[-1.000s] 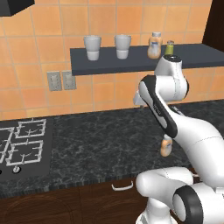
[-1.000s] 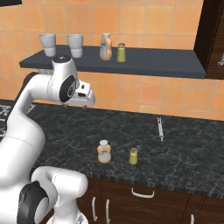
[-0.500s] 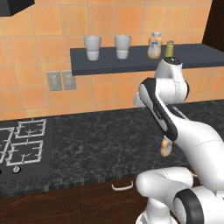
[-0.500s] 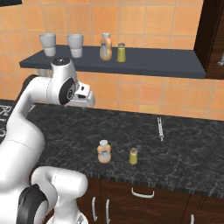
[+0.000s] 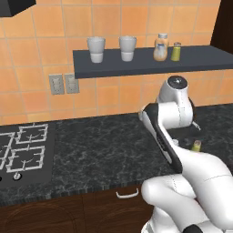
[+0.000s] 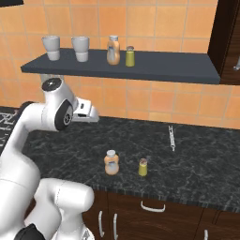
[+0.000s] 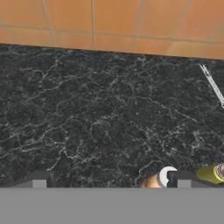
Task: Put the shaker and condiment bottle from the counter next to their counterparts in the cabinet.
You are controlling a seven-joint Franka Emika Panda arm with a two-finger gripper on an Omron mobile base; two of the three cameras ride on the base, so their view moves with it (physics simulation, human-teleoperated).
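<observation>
On the black counter (image 6: 197,164) near its front edge the orange condiment bottle (image 6: 111,162) stands upright, with the small yellow-green shaker (image 6: 143,167) just to its right. My gripper (image 6: 89,112) hangs above the counter, up and to the left of both, touching neither. In the hand view its fingertips (image 7: 39,181) stand wide apart, open and empty, and the bottle's pale cap (image 7: 164,175) and the shaker (image 7: 212,173) sit at the bottom right. On the grey cabinet shelf (image 6: 164,70) the counterparts, a fat orange bottle (image 6: 112,50) and a second shaker (image 6: 130,56), stand side by side.
Two white cups (image 6: 51,48) (image 6: 80,48) stand on the shelf's left part. A thin metal utensil (image 6: 172,137) lies on the counter toward the tiled wall. A gas hob (image 5: 22,150) sits at the counter's left end. A dark tall unit (image 6: 227,42) borders the shelf's right end.
The arm has dipped, bringing the hand lower toward the counter. The jaws have stayed open. Bottle and shaker on the counter have not moved.
</observation>
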